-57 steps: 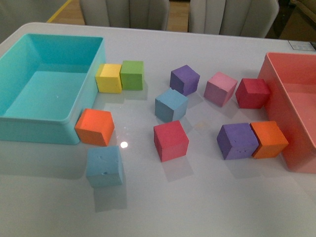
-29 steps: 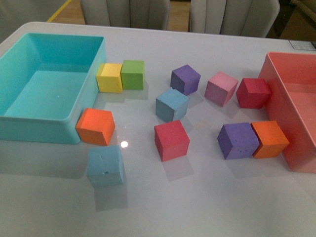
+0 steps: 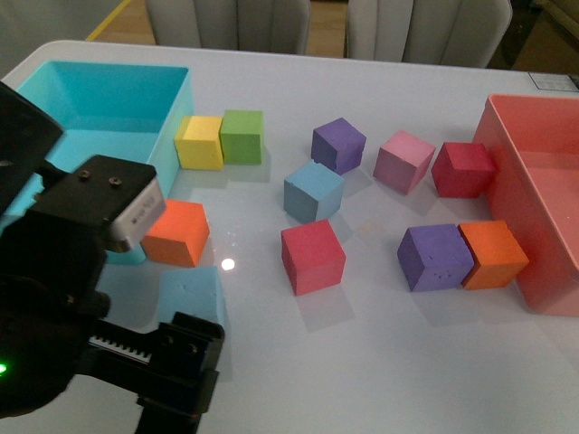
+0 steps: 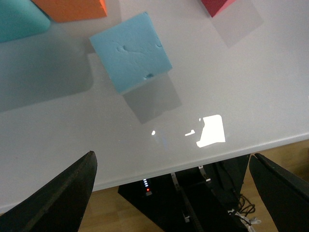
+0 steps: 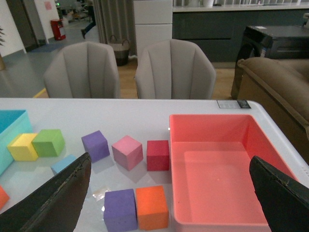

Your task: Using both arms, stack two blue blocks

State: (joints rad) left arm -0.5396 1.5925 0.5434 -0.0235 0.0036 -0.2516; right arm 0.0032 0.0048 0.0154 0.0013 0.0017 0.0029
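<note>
- Left arm (image 3: pixel 81 298) fills the near-left of the front view, hanging over the table (image 3: pixel 407 362).
- Left gripper (image 4: pixel 171 155): fingers spread wide with nothing between them. The near blue block (image 4: pixel 130 50) sits just ahead of the tips, untouched.
- Right gripper (image 5: pixel 169 158): wide open too, and empty. The far blue block (image 5: pixel 65 164) is well ahead, off to its side.
- So nothing's stacked yet. I'd say both grabs and the stacking are all left to do.

The left arm (image 3: pixel 63 280) covers the lower part of the near blue block (image 3: pixel 192 291), a corner of the orange block (image 3: pixel 181 233) and much of the turquoise bin (image 3: pixel 118 90). The red bin (image 3: pixel 534 172) runs off the right edge.
</note>
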